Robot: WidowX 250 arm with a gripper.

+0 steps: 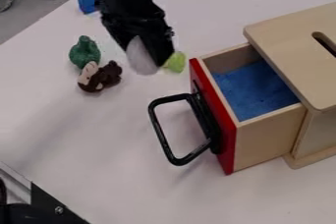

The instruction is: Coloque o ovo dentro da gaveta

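Left of the pulled-out drawer (266, 142), the black gripper (148, 54) is hanging over the tabletop (85, 144), pointing down and slightly toward the right. Its fingers are standing apart by about the egg's thickness and appear to be gripping the pale egg (140, 57). The egg is sitting at the fingertips, its rounded lower end showing just beneath them. Its long axis is running roughly along the fingers, tilting from far left to near right.

Key relation: from the egg, the drawer's blue lining (253, 90) is lying to the right and somewhat nearer. The red front panel (228, 156) is standing between the two, its far end closer to the egg than its near end. The black handle (161, 132) is projecting from that panel toward the left, on the near side of the egg. A light-green object (176, 62) is showing just right of the gripper.

Judgement: the task is now calling for a carry rightward and a little nearer, crossing above the panel before any lowering. Clearance over the rim cannot be settled from this angle; travelling too low would be risking a knock against the panel.
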